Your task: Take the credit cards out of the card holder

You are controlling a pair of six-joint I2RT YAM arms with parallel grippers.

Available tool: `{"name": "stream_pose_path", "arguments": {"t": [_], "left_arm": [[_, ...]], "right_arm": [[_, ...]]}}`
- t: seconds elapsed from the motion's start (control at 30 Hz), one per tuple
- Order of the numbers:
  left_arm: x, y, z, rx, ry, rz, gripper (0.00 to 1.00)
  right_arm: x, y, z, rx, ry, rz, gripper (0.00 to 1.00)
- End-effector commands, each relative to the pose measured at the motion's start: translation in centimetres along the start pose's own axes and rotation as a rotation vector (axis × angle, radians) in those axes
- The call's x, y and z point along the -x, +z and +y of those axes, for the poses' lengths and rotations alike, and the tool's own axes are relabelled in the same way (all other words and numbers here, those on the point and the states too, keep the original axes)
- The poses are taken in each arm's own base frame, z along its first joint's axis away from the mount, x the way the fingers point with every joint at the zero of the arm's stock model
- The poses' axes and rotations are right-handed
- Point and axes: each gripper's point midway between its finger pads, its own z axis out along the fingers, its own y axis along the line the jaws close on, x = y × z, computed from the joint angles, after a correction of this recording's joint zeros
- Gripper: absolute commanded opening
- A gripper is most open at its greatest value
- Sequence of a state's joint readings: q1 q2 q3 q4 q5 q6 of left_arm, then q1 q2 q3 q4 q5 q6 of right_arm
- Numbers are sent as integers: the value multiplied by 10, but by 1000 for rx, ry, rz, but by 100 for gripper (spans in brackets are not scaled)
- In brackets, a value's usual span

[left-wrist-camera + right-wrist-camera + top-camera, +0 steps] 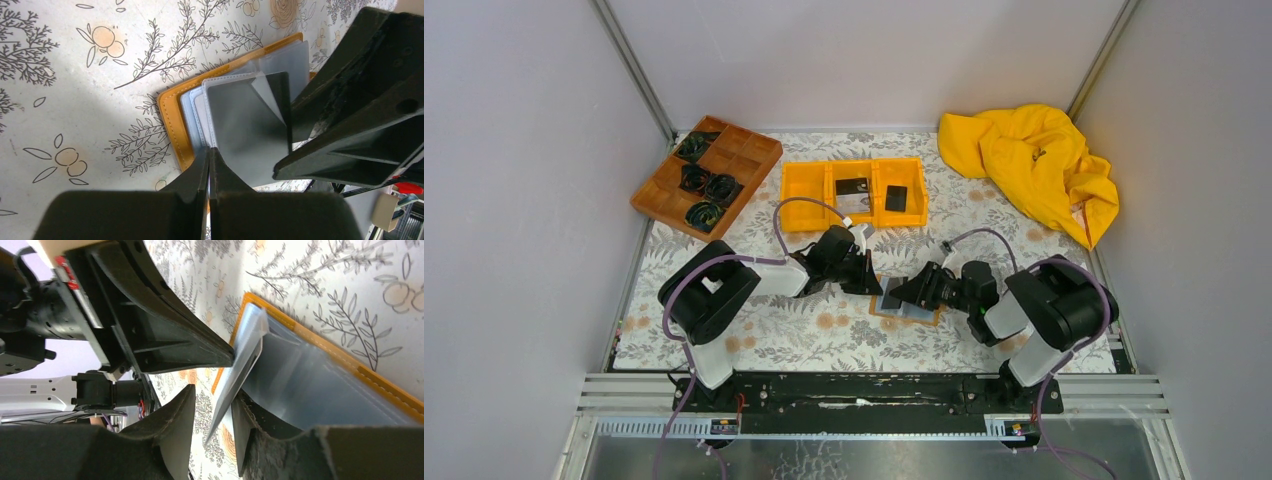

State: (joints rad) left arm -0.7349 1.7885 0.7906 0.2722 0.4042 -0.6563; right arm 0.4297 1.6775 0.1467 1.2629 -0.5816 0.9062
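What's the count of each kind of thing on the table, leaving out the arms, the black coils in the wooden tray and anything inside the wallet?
Wooden divided tray: 1
Orange three-compartment bin: 1
Black cards in that bin: 2
Yellow cloth: 1
Card holder: 1
Total: 6

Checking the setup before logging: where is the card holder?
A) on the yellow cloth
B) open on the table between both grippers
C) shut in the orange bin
B: the card holder lies open, pockets up, on the table between the left gripper and right gripper.
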Motion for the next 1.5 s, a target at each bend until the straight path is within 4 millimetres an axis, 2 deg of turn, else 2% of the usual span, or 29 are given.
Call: {"name": "stream_pose_path", "arguments": {"t": [0.0, 0.73, 0.83, 1.0, 1.13, 1.33, 1.47], "left_arm": [[-10, 2, 4, 5, -1, 28, 0], [-10, 4, 5, 6, -5, 33, 0], [-11, 4, 5, 7, -6, 35, 0], [-10, 4, 5, 5, -4, 32, 0], [-8, 3, 8, 30, -6, 20, 0], [0, -4, 6, 36, 15, -28, 0], [8, -11, -3, 2, 38, -74, 6]], "right_arm": [[22, -2, 16, 39, -78, -68, 40], [35, -18, -7, -120, -113, -129, 35], [36, -19, -9, -135, -113, -134, 29], [36, -20, -16, -171, -112, -137, 11], [41, -24, -20, -213, -128, -165, 4], [54, -38, -24, -284, -174, -245, 0], [63, -48, -21, -317, -216, -289, 0]]}}
